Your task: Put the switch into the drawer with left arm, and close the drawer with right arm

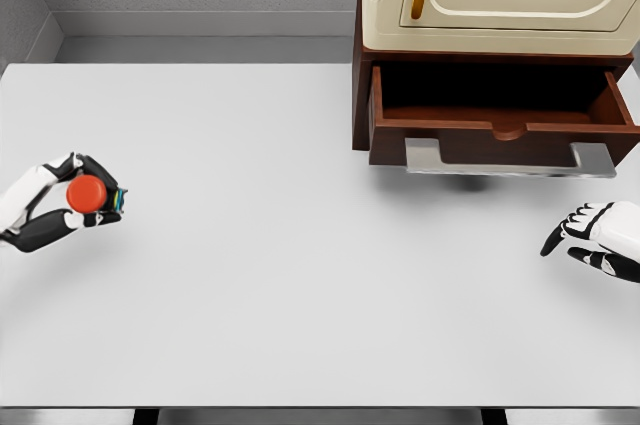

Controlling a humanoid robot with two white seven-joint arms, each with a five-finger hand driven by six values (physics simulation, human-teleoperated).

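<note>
Now left hand (60, 205) clamped on switch (88, 193), carry step: next needs reach to open drawer (500, 95); right hand (600, 237) relaxed, empty.

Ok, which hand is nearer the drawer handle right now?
Right. The right hand sits just below the drawer handle's right end; the left hand, gripping the switch, is far across the table.

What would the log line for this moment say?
left robot hand: gripping red round-button switch | right robot hand: open, idle | brown wooden drawer: open
</note>
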